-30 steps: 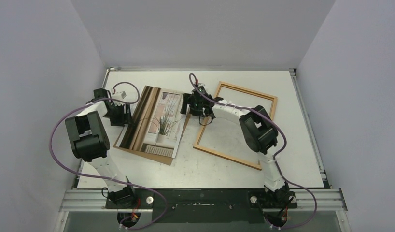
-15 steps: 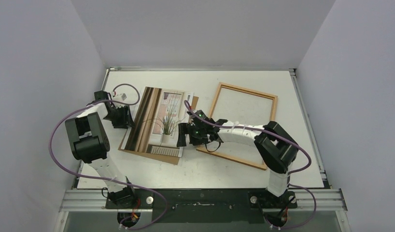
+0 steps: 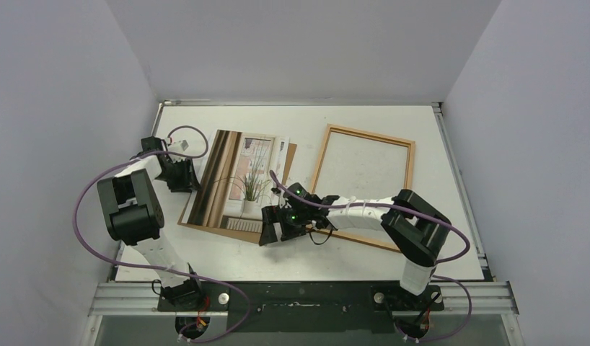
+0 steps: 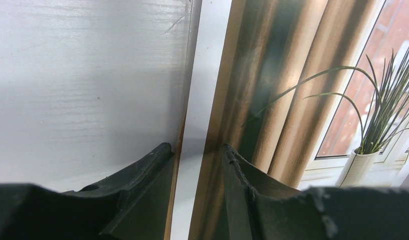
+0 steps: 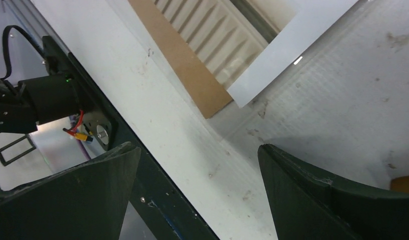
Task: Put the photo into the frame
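The photo (image 3: 238, 180), with brown bands and a spindly plant, lies on a brown backing board (image 3: 231, 229) left of centre. The empty orange-brown frame (image 3: 368, 135) lies flat to its right. My left gripper (image 3: 193, 176) is at the photo's left edge. In the left wrist view its jaws (image 4: 195, 150) stand partly apart, one finger beside the board's edge and the other over the photo (image 4: 292, 75). My right gripper (image 3: 270, 232) hovers wide open by the photo's near right corner. The right wrist view shows nothing between its fingers (image 5: 197, 146) except bare table.
The board's corner (image 5: 182, 65) and the photo's white border (image 5: 292, 45) lie just beyond the right fingers. The table's dark near rail (image 5: 157, 200) runs under them. A white sheet (image 3: 281, 148) peeks out at the photo's far right. Walls close in the table.
The right arm swung from the photo's far right side to its near right corner, jaws wide. The photo settled flatter and shifted slightly. The left jaws narrowed around the photo's edge.
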Available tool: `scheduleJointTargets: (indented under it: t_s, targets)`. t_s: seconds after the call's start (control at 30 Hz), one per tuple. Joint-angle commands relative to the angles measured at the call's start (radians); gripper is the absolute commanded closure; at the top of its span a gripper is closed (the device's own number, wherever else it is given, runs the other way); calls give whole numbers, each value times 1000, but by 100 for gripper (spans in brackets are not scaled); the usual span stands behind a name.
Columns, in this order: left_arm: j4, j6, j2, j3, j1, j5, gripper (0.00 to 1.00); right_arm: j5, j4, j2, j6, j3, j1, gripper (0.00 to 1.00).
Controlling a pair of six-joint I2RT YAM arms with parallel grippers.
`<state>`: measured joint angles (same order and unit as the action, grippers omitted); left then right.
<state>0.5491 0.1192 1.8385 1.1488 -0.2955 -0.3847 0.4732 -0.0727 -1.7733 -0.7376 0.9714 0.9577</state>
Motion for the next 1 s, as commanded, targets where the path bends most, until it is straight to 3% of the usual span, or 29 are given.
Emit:
scheduleJointTargets:
  t_s: [0.0,0.37,0.97]
  targets:
    - [-23,3,-33,-32,7,21,61,17,58,-14,-69,-67,15,6]
    - [-37,-4,-33,-55,7,10,62,29,163,-100,-120,-28,26,9]
    - [-58,-19,-42,-116,13,-5,64,80,342,3,-241,49,8,9]
